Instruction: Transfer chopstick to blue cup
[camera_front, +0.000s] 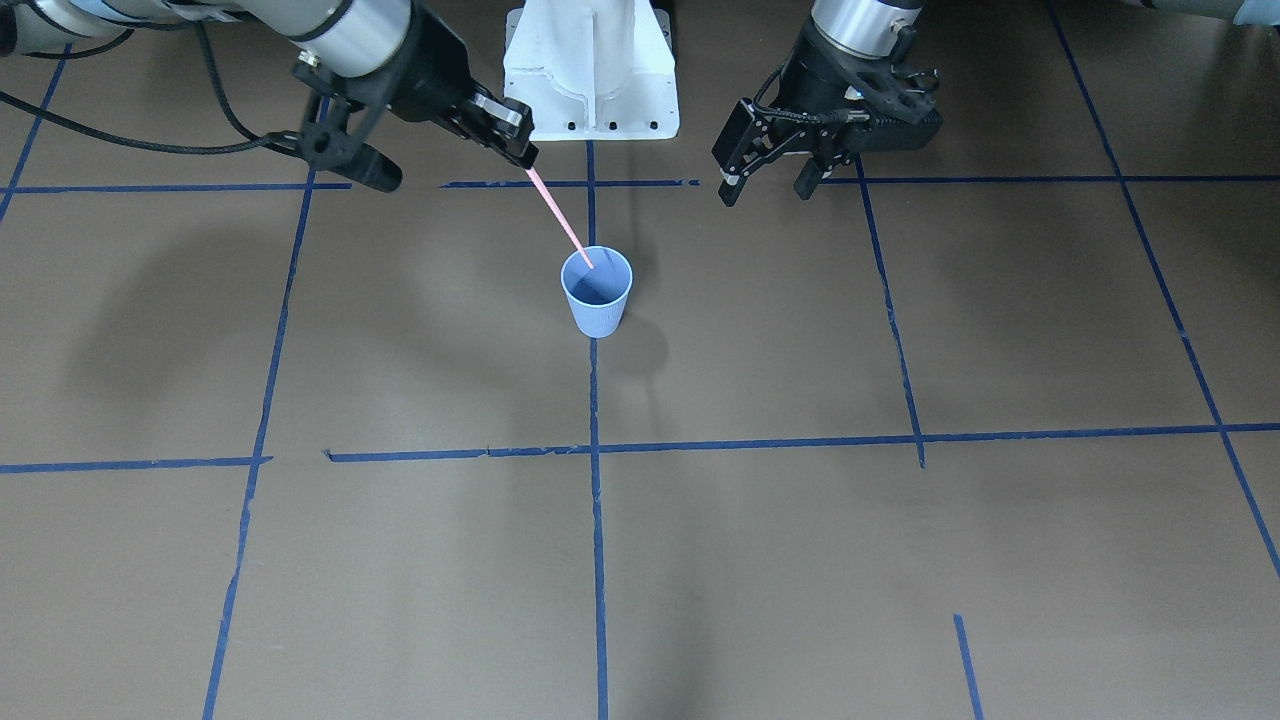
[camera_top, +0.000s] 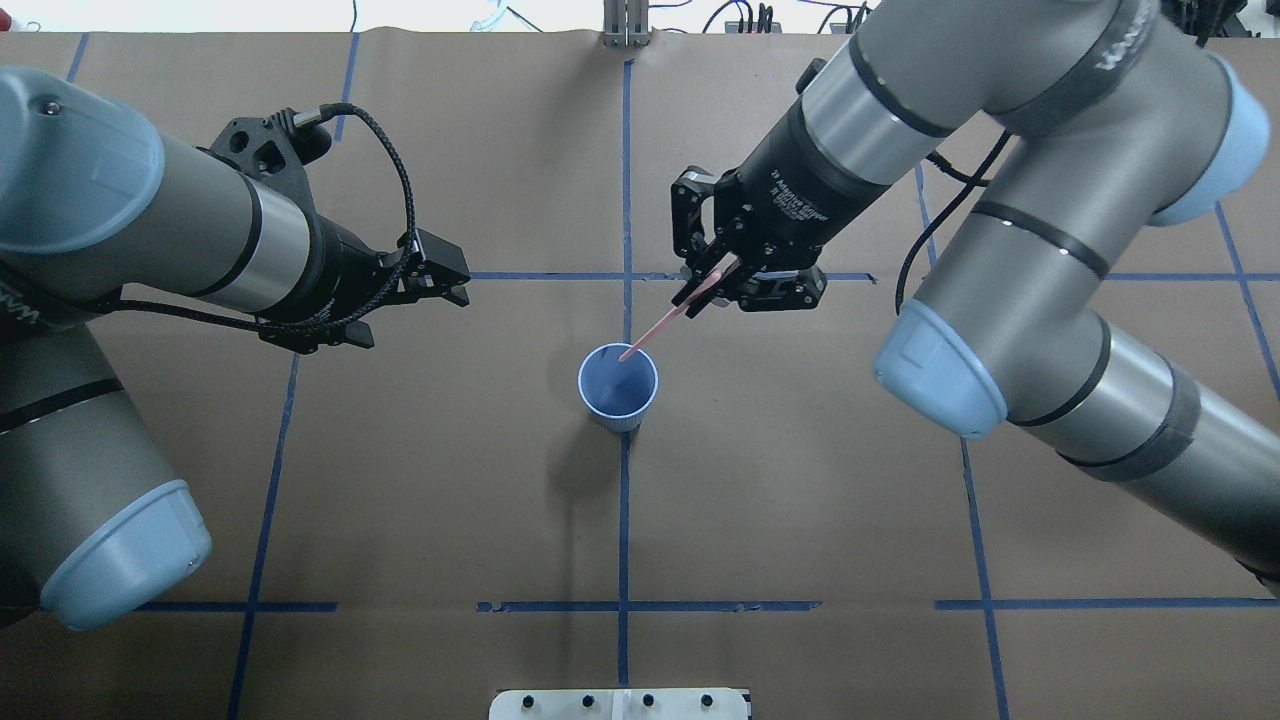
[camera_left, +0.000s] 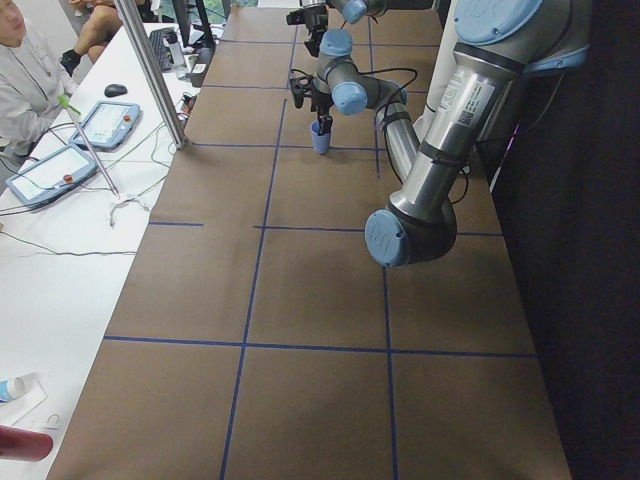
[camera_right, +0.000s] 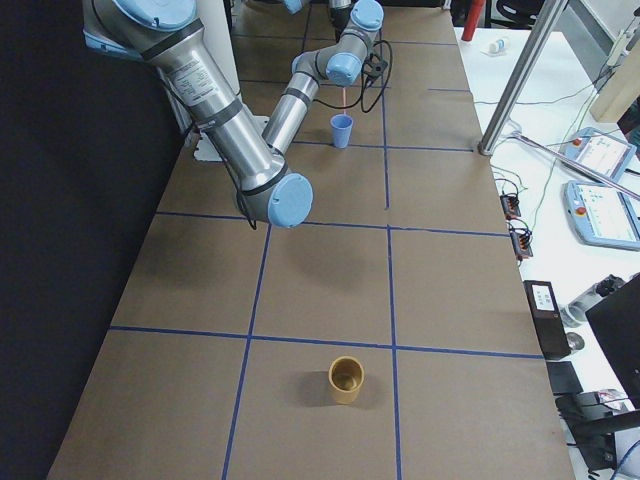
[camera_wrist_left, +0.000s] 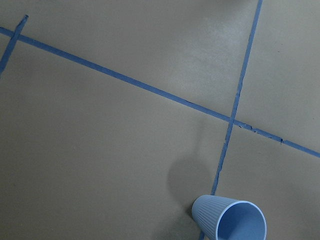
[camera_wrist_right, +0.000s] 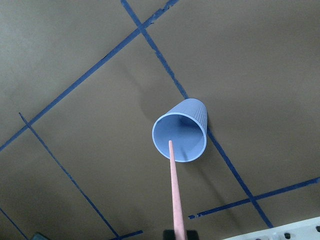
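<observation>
As the right pincer clamps the slim pink chopstick (tip over the ribbed blue cup), lowering before release seems wise.

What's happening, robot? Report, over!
Right end effector shut on chopstick. Left end effector open, empty. Chopstick tilted, tip at cup mouth. Nothing blocking the cup.

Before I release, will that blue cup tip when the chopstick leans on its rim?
The blue cup looks thin and ribbed, narrower at the base, so probably light and tippy. The chopstick in the right tool shows no sag: likely stiff, yet slim and light.
</observation>
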